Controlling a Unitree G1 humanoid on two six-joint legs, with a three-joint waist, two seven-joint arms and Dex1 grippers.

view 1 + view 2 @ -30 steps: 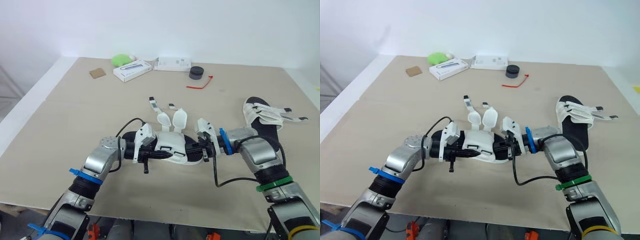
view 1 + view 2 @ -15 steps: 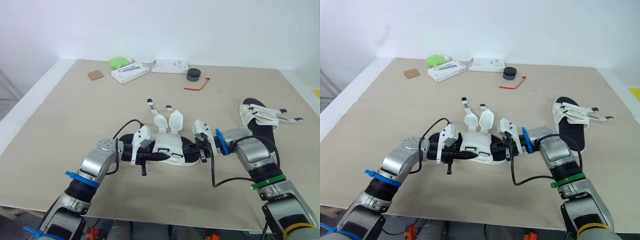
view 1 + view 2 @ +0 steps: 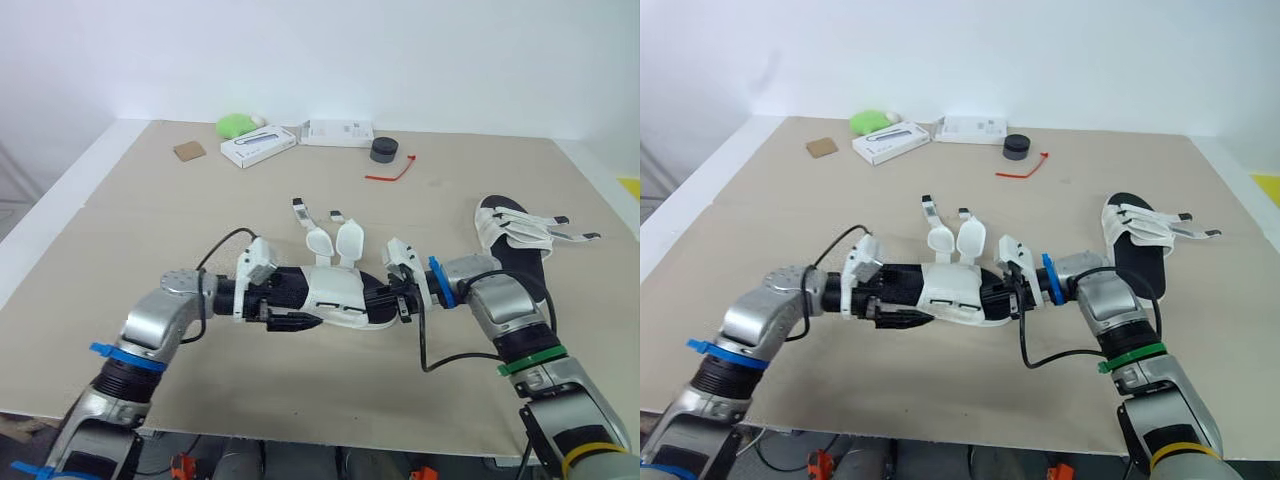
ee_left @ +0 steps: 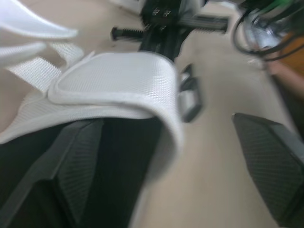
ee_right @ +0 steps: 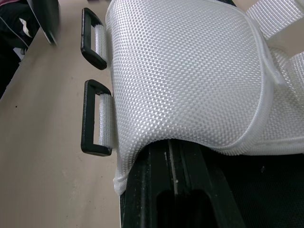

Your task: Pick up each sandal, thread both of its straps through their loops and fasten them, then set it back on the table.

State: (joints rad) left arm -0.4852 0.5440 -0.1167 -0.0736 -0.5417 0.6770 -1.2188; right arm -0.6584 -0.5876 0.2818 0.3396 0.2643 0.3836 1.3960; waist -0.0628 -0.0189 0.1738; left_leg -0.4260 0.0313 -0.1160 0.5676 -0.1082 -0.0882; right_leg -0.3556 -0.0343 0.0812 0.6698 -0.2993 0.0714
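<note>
A sandal (image 3: 340,292) with a black sole and white mesh upper lies across the middle of the table between my two grippers. Its two white straps (image 3: 335,240) stand unfastened, pointing toward the far side. My left gripper (image 3: 292,306) is open, with its fingers (image 4: 78,166) wide apart, one over the sandal's black sole and the other clear of its near edge. My right gripper (image 3: 400,298) is shut on the sandal's right end. Two black loops (image 5: 95,118) sit empty along the upper's near edge. A second sandal (image 3: 515,235) lies flat at the right, with its straps trailing to the right.
At the far edge of the table (image 3: 150,220) lie a white box (image 3: 258,146), a second white box (image 3: 337,131) and a green object (image 3: 236,124). A black round thing (image 3: 383,150), a red tie (image 3: 390,173) and a brown square (image 3: 189,151) are there too.
My left gripper has opened and the left arm has drawn back to the left. The right gripper keeps its hold, and the sandal has stayed in place.
</note>
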